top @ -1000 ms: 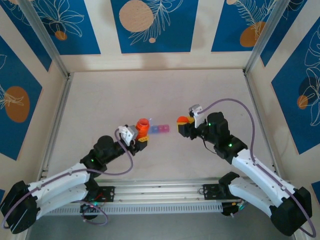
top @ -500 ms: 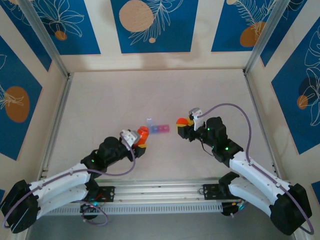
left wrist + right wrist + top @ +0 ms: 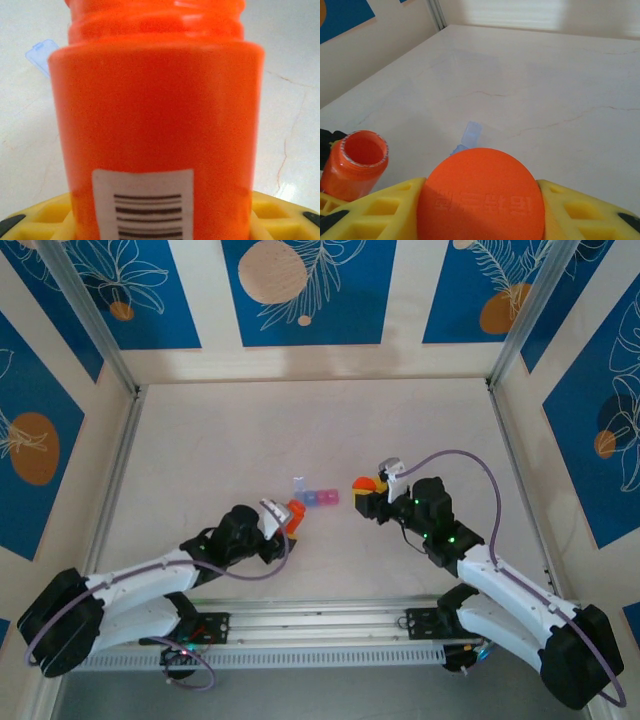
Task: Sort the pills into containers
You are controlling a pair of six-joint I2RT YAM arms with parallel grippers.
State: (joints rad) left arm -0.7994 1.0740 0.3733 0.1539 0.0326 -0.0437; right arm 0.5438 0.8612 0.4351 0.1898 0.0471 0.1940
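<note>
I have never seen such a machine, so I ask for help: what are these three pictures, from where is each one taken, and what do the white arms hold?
These are two robot arms fixed at the near edge of a table. The wide picture comes from a camera above and behind them. The two close pictures come from small cameras on the wrists, so each sees its own yellow fingers. The left hand grips an open orange bottle. The right hand grips an orange cap. Between them on the table lies a small strip of pill boxes, its blue lid standing open. I cannot make out any pills.
</note>
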